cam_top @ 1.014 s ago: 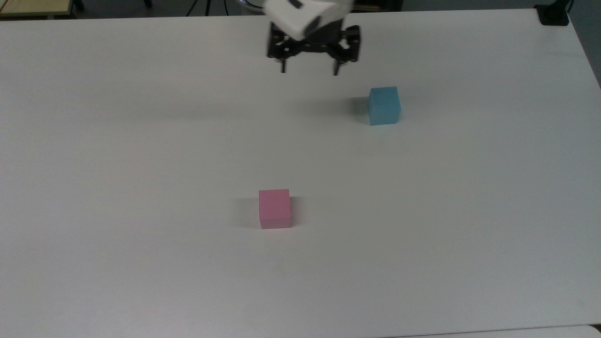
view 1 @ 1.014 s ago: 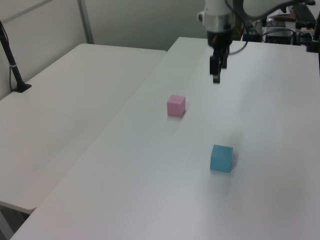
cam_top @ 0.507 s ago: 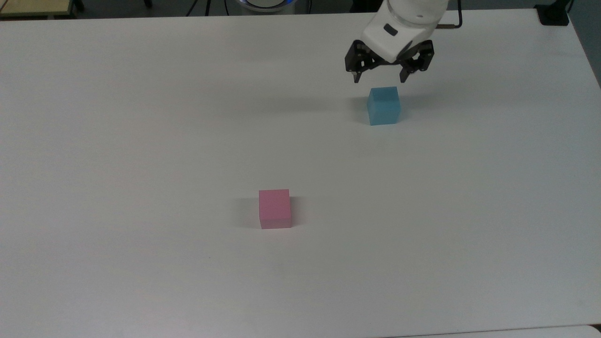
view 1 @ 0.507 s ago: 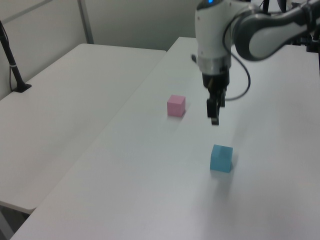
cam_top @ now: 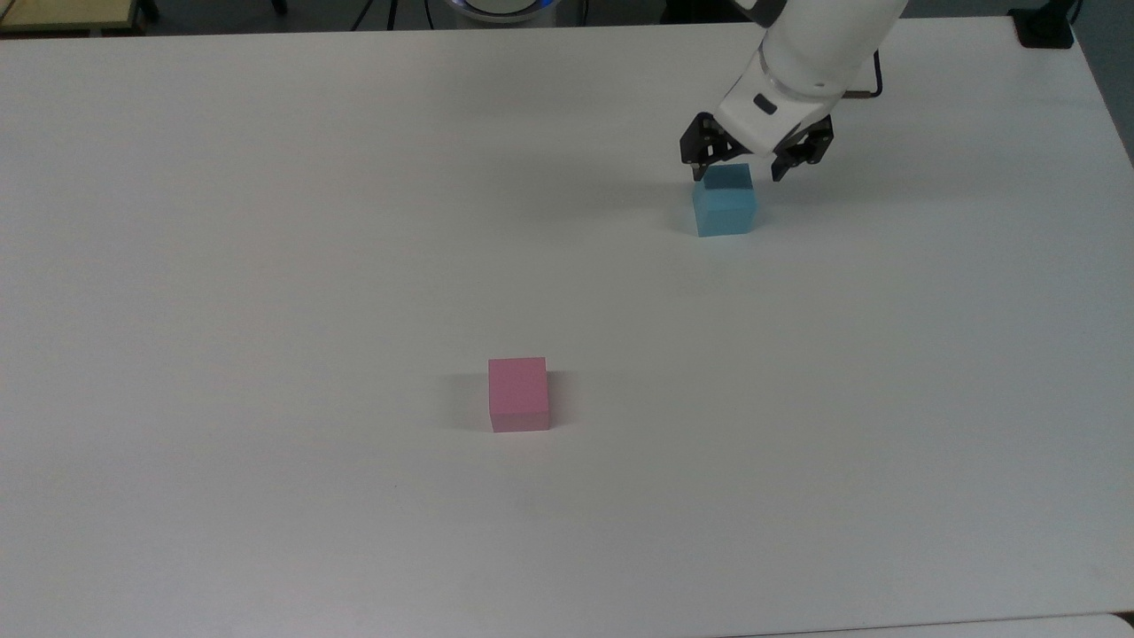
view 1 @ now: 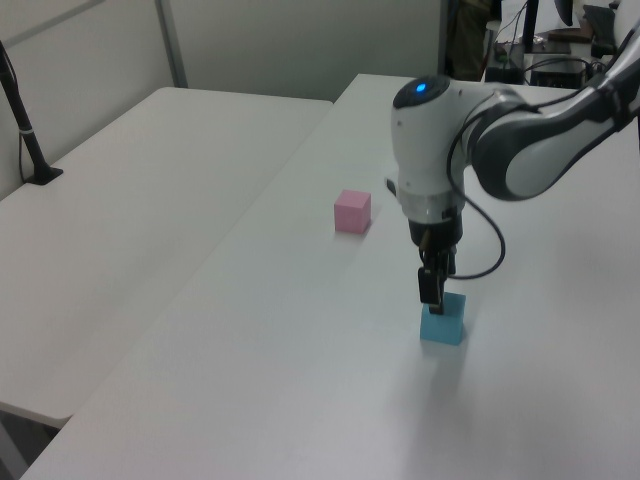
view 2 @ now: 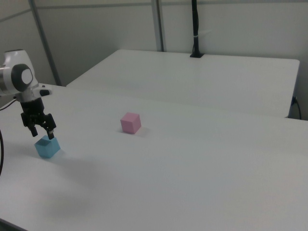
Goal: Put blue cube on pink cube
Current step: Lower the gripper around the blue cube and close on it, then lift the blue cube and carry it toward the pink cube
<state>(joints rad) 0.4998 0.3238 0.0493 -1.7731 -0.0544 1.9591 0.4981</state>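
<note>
The step in hand is the approach for the grasp; the small sky-blue matte foam-like cube (cam_top: 725, 210) sits on the white table (cam_top: 266, 266) toward the top view's far edge, right of centre, and the black two-finger gripper (cam_top: 742, 175) of the white arm hangs directly over it, fingers spread apart with one tip on each side of the cube's top edge; in the right view the gripper (view 2: 42, 133) straddles the upper corners of the blue cube (view 2: 47, 147) without closing on it; nothing is clamped. In the left view the gripper (view 1: 431, 300) hangs just at the blue cube's (view 1: 443, 320) top face. The small pink matte foam-like cube (cam_top: 518, 394) stands well apart, nearer in the top view and to its left; it is bare on top, so the stacking is not yet begun. The next move, as I judge it, calls for a short descent until the fingers flank the blue cube's sides, then a close, a lift clear of the table, and a carry over to the pink cube (view 2: 130, 122); the placing will want the blue cube square over the pink one, since they match in size and leave little margin.
</note>
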